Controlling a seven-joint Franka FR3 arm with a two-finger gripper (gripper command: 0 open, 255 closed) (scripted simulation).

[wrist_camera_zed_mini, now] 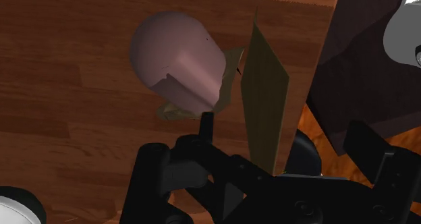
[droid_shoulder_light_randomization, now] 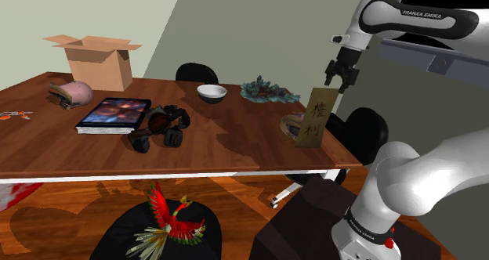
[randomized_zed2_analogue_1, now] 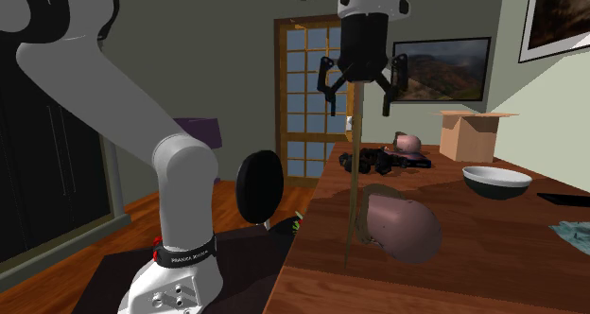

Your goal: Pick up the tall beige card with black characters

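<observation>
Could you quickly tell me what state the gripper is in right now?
Gripper: open, at the top of the upright beige card, not gripping it.

Card (droid_shoulder_light_randomization: pixel 316 117) on table (droid_shoulder_light_randomization: pixel 219 145) edge, tool (droid_shoulder_light_randomization: pixel 339 84) above

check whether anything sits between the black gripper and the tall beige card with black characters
Nothing visible does. The open black two-finger gripper hangs right at the top edge of the tall beige card; the pink rounded object lies beside its base.
</observation>
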